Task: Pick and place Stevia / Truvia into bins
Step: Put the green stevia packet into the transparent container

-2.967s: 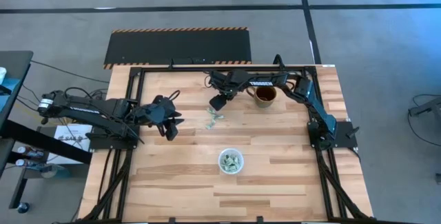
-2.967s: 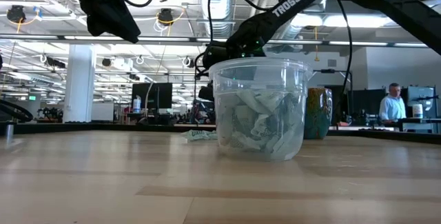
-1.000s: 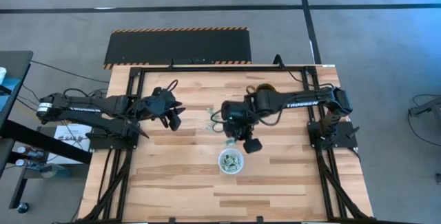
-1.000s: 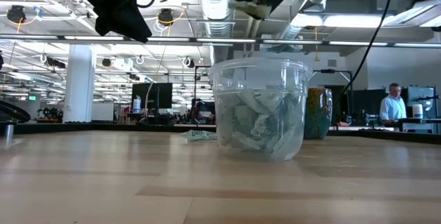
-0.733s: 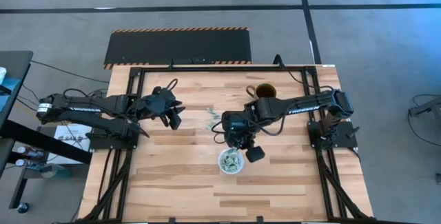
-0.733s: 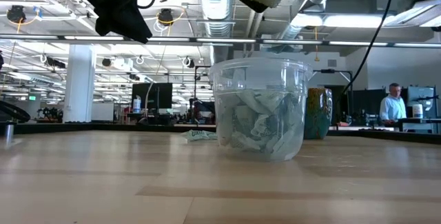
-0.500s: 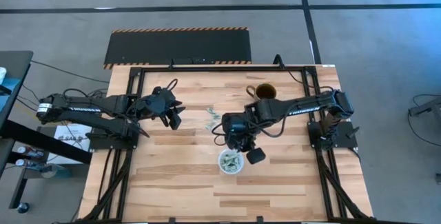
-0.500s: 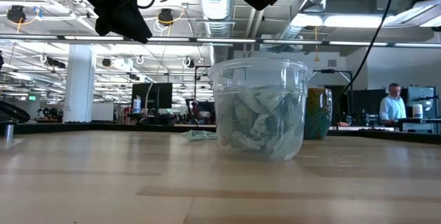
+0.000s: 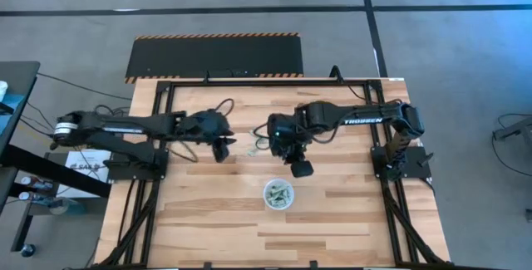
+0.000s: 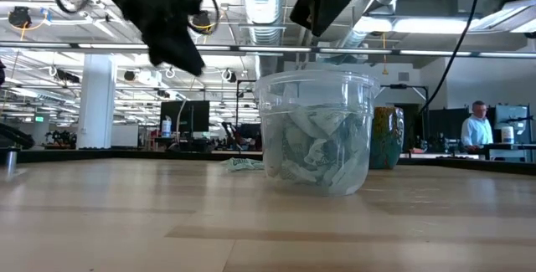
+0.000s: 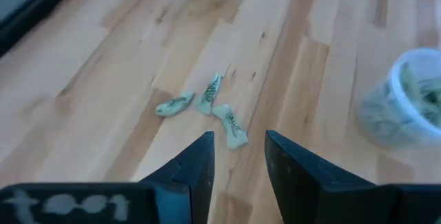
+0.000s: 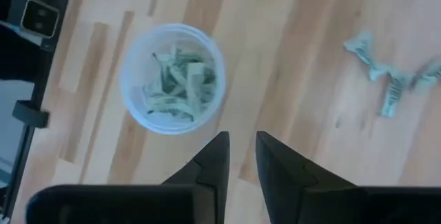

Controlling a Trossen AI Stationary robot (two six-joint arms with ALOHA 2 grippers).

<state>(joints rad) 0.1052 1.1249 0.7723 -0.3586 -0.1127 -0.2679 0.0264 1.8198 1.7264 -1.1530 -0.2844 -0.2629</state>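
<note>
Three loose sachets left on table, clustered at roughly 11 o'clock from cup. Left gripper just beside them at their 9 o'clock, fingers spread, nothing between. Nearest sachet lying diagonal. Right gripper empty, slightly parted, above table at cup's 1 o'clock. Cup part-filled with sachets.

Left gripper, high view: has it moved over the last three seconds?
Yes. The left gripper has moved rightward across the table, closing in on the loose sachets; earlier it sat well to their left. The cup stayed put.
</note>
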